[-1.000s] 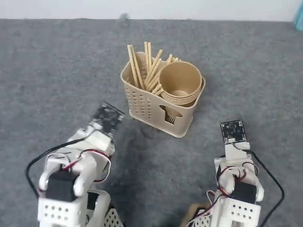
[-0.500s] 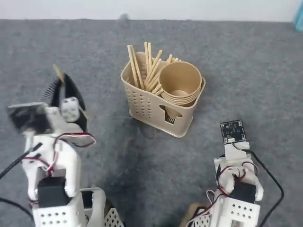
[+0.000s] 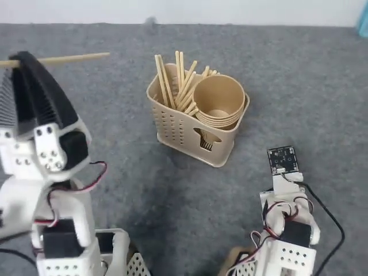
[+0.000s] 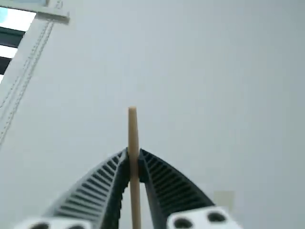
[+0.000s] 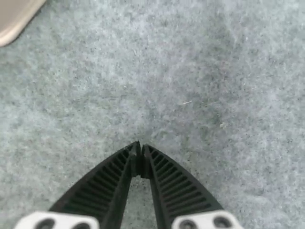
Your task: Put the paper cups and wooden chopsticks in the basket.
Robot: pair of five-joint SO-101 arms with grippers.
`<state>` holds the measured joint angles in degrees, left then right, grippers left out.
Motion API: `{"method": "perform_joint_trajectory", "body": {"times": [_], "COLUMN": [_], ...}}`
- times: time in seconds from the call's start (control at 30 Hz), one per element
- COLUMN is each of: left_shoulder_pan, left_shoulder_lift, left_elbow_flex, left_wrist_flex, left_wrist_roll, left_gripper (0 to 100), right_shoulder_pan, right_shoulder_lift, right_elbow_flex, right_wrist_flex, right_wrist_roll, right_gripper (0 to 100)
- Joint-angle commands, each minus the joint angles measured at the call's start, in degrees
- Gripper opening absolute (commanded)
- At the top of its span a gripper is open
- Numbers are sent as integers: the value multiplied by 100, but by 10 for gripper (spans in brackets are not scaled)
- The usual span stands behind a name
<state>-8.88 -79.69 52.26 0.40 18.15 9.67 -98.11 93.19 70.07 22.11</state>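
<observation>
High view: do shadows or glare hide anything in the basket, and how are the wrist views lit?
High view: even light, no glare; the beige perforated plastic basket casts a soft shadow on the grey carpet. Left wrist view: the left end effector, shut on a thin wooden chopstick, stands against a bright plain wall. Right wrist view: evenly lit carpet, no glare.

Overhead above table; wrist close-ups

Grey felt table carries the beige basket.
</observation>
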Motion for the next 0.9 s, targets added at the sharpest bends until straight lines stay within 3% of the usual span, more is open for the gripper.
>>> {"method": "perform_joint_trajectory", "body": {"times": [0.0, 0.23, 0.5, 0.87], "left_shoulder_pan": [818, 1398, 1468, 2004], "left_shoulder_lift": [589, 2549, 4114, 4211], "left_elbow_flex": [-1007, -2923, -3116, -1455], "left_wrist_flex": [712, 2848, 2725, 2681], "left_wrist_roll": [70, 70, 79, 53], "left_gripper": [13, 13, 13, 13], "right_shoulder_pan": [4, 4, 4, 4], "right_shoulder_lift": [-57, -57, -57, -57], "right_elbow_flex": [-88, -88, -88, -88], "right_wrist_flex": [13, 13, 13, 4], "right_wrist_roll": [70, 70, 70, 70], "right_gripper": [6, 6, 6, 6]}}
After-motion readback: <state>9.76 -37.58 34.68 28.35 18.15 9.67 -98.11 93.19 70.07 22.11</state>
